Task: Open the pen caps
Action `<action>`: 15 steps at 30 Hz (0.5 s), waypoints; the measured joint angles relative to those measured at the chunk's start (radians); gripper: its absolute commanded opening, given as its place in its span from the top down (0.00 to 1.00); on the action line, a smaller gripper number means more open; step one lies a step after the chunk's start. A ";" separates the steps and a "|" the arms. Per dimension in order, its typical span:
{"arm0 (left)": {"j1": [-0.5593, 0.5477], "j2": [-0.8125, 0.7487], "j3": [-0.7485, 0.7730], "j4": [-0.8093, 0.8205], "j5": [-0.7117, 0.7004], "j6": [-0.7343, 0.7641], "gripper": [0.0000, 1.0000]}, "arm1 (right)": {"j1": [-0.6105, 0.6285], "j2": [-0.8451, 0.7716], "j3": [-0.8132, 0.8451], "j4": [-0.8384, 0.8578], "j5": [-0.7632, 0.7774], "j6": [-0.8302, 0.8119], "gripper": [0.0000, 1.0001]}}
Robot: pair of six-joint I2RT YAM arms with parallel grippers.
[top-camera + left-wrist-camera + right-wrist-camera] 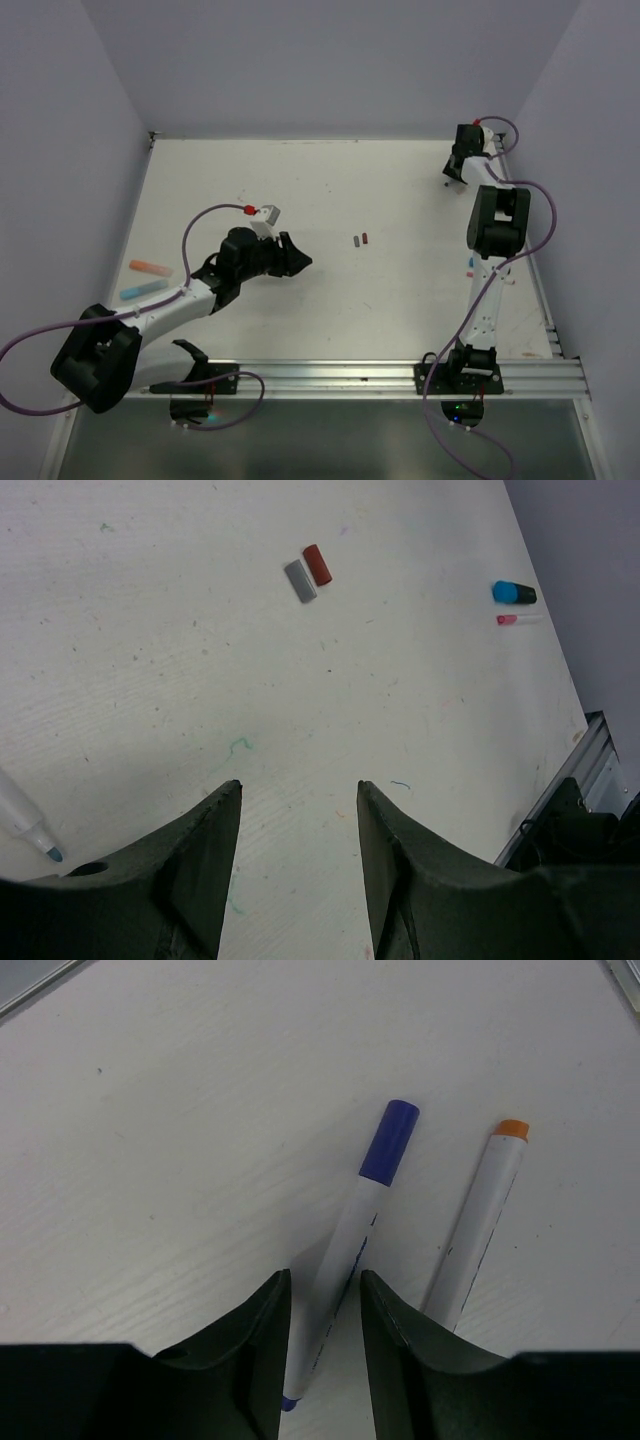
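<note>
White ink-flecked table (pixel 330 300), lilac walls (pixel 300 60); grey cap (pixel 300 581) beside red cap (pixel 317 564).

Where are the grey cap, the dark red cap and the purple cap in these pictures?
grey cap (pixel 299 581): left wrist view, middle of its body.
dark red cap (pixel 317 564): left wrist view, middle of its body.
purple cap (pixel 389 1141): right wrist view, middle of its side.

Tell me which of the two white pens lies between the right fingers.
The blue-capped pen; its barrel runs into the gap. The orange-tipped pen lies beside it, outside the fingers.
</note>
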 measured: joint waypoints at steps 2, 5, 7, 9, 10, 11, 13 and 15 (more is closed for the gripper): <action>0.000 0.000 0.000 0.000 0.002 0.000 0.47 | -0.003 0.013 0.028 -0.032 0.000 0.006 0.64; 0.000 -0.002 0.000 0.000 0.004 0.000 0.47 | -0.003 0.024 0.053 -0.060 0.006 0.008 0.71; 0.000 -0.010 -0.004 0.000 0.005 0.000 0.47 | -0.003 0.031 0.070 -0.078 0.012 0.009 0.76; 0.000 -0.022 -0.013 0.000 0.005 0.000 0.47 | -0.005 0.047 0.106 -0.113 0.012 0.012 0.83; 0.000 -0.027 -0.016 -0.002 0.005 0.000 0.47 | -0.005 0.053 0.119 -0.119 0.010 0.011 0.87; 0.000 -0.030 -0.018 -0.003 0.005 0.000 0.47 | -0.006 0.061 0.137 -0.131 0.007 0.011 0.96; 0.000 -0.032 -0.018 -0.004 0.004 0.000 0.47 | -0.005 0.077 0.169 -0.154 0.000 0.009 1.00; 0.000 -0.037 -0.018 -0.008 0.004 0.000 0.47 | -0.003 0.087 0.191 -0.165 -0.003 0.009 1.00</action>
